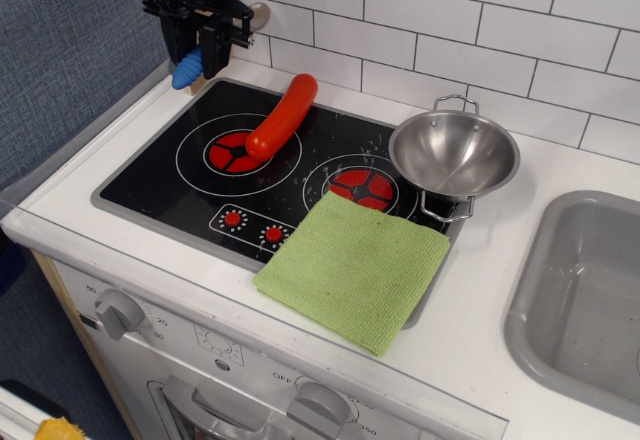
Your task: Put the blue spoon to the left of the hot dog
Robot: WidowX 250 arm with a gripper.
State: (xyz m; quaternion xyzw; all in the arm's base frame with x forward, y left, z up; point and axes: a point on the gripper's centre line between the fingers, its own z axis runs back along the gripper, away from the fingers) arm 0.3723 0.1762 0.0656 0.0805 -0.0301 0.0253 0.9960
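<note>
The gripper is clamped on the blue spoon, held roughly level at far left, bowl toward the back. The hot dog lies diagonally, pointing far-right. Legible writing around the oven knobs.

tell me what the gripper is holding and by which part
The black gripper holds the blue-handled spoon, its jaws shut on the handle; the blue end points to the front and the silver bowl sticks out behind.

Matte black boxy claw on a black arm, thin crossbar and dark cable.
</note>
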